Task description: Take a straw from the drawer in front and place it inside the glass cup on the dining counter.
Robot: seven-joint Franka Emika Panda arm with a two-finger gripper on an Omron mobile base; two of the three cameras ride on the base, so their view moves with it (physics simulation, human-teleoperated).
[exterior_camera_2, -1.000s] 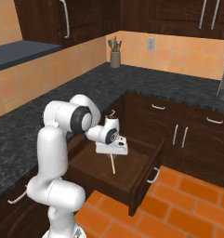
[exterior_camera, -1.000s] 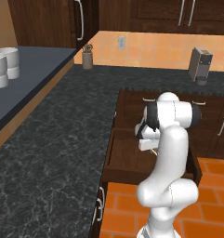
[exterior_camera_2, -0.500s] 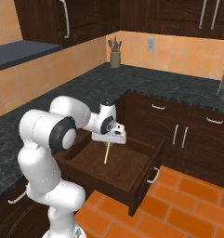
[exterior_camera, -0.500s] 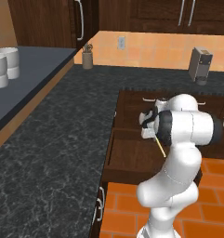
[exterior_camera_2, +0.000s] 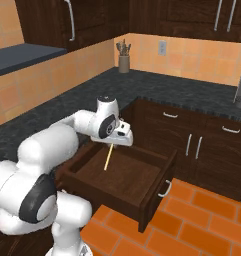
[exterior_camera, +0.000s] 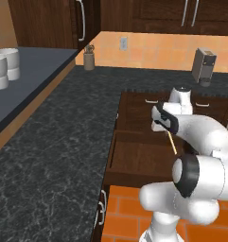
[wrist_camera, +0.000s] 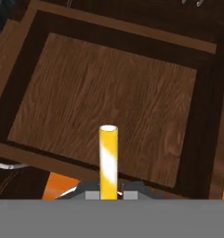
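Pale-yellow item: the straw (exterior_camera_2: 108, 158), a thin stick hanging below the gripper (exterior_camera_2: 113, 143) over the open drawer (exterior_camera_2: 123, 176); in the hand view the straw (wrist_camera: 108, 158) rises between the two finger tips.
Claw state: jaws pressed together on the upper end of the straw, pinching it; the stick tilts slightly off vertical in both base views.
Straw position: its lower end points into the drawer cavity; whether the tip touches the drawer floor cannot be told.
Drawer: pulled out from the dark cabinet run, silver bar handle (exterior_camera_2: 165, 189) on its front; the wooden floor (wrist_camera: 108, 107) shows bare, which suits a straight lift with nothing to snag.
Grip rationale: holding near one end leaves most of the length free, which would likely help lowering it into a cup.
Surroundings: black speckled countertop (exterior_camera: 49, 142) beside the drawer; utensil pot (exterior_camera_2: 124, 62) against the tiled wall; two grey-white mugs (exterior_camera: 4, 67) on a raised ledge.
Stage (judgement): pick-up appears achieved; carrying to the dining counter remains.
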